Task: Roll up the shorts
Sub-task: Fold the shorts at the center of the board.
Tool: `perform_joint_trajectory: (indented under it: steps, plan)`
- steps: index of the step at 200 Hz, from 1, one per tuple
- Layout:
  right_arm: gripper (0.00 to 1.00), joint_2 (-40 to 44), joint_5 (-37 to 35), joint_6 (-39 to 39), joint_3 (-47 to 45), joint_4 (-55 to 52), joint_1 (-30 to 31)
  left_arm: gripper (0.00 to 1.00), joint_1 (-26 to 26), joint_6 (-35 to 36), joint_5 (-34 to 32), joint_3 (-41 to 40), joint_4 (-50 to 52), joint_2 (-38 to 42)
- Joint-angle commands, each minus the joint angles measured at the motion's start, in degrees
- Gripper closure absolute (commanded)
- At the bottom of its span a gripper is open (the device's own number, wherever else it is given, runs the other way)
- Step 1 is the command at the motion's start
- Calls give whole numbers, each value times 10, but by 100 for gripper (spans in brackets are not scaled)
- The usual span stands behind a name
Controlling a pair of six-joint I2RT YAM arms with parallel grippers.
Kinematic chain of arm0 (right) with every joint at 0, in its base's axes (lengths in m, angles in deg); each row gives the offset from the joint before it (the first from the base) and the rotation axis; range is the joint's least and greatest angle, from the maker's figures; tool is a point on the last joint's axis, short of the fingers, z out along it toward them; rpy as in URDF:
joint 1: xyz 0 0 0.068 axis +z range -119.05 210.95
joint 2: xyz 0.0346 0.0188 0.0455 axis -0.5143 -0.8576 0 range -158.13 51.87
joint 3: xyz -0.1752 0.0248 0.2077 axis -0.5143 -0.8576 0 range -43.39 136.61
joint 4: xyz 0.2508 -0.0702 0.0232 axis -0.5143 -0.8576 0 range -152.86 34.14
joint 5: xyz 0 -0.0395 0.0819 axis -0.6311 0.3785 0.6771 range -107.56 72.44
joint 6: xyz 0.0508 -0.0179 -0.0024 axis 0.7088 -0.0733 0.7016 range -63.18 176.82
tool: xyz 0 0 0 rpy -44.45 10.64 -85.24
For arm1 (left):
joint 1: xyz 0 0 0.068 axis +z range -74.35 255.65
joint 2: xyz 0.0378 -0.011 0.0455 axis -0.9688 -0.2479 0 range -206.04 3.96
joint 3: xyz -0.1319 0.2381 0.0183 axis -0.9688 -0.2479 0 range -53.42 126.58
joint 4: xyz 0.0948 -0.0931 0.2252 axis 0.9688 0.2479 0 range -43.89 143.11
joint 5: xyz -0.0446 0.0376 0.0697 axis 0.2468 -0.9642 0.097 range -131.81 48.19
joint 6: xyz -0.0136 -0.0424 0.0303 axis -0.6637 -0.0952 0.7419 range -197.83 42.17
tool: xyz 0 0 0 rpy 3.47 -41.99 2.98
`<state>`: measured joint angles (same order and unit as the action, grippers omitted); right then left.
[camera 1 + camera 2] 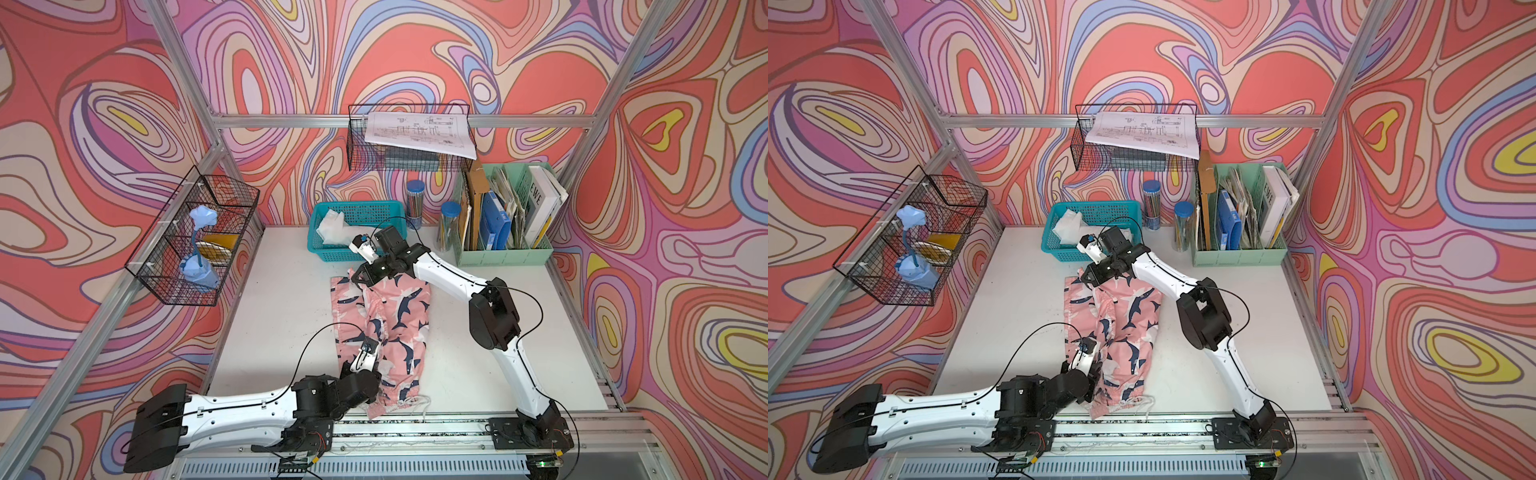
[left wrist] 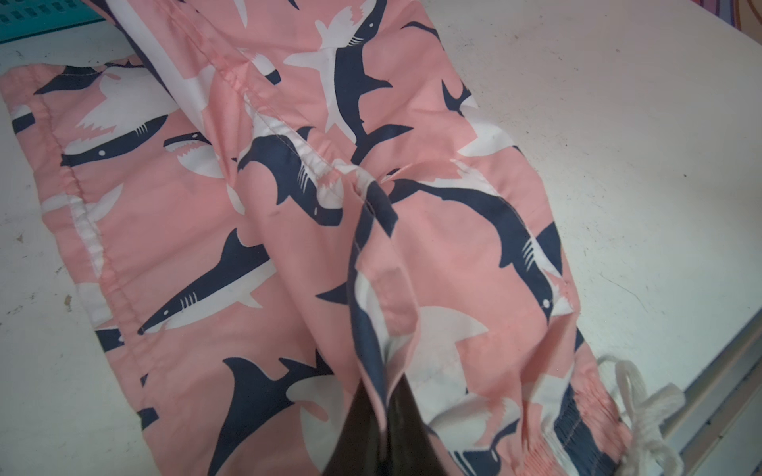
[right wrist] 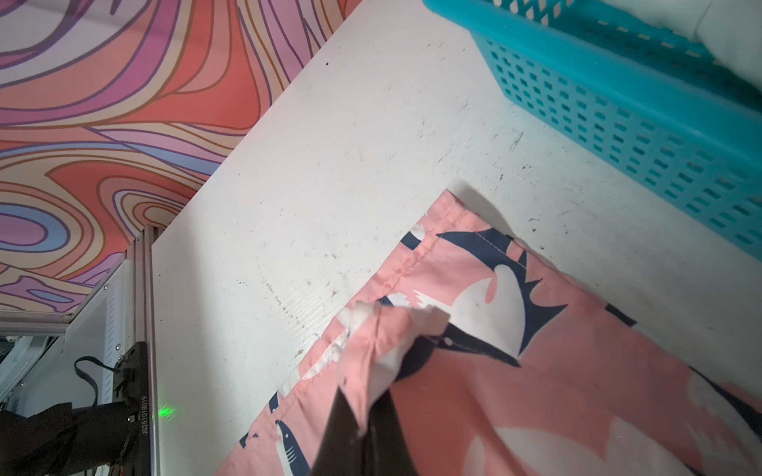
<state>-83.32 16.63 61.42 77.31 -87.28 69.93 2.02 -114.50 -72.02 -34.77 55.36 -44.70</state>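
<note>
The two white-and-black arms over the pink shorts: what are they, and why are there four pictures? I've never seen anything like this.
They are two robot arms fixed to a rail at the table's near edge: the left arm and the right arm. Two pictures look down from one overhead double camera. The other two are close-ups from a small camera on each wrist. On the white table lie the shorts, with the waistband toward the rail. Each arm's jaws are shut on a pinch of fabric, the right at the far end and the left nearer the waistband. Behind sits a teal basket holding a white cloth.
</note>
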Motion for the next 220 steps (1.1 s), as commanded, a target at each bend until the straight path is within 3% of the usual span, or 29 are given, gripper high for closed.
perform_joint_trajectory:
  steps: [1, 17, 41, 80, 108, 156, 187, 220]
  plan:
    - [100, -18, 30, 3, 27, 4, 1, 73, -4, -21, -20, -10, 33, 23]
    - [100, -25, 45, 6, 32, 7, 0, 60, -5, -27, -24, -13, 43, 38]
    - [100, -44, 74, 14, 51, 2, 0, 58, -9, -35, -35, -14, 55, 65]
    - [37, -65, 103, 26, 59, 11, 0, 45, -14, -34, -70, -2, 118, 108]
    - [18, -51, 82, 37, 34, 40, 1, 41, -14, -20, -89, 14, 146, 136]
    - [2, 7, 12, 84, -33, 133, -13, 37, -17, -8, -122, 36, 179, 187]
    - [2, 59, 1, 128, -102, 215, -40, 32, -17, -2, -157, 30, 207, 218]
    - [2, 145, -41, 138, -202, 269, -65, 17, -17, 94, -200, 35, 144, 227]
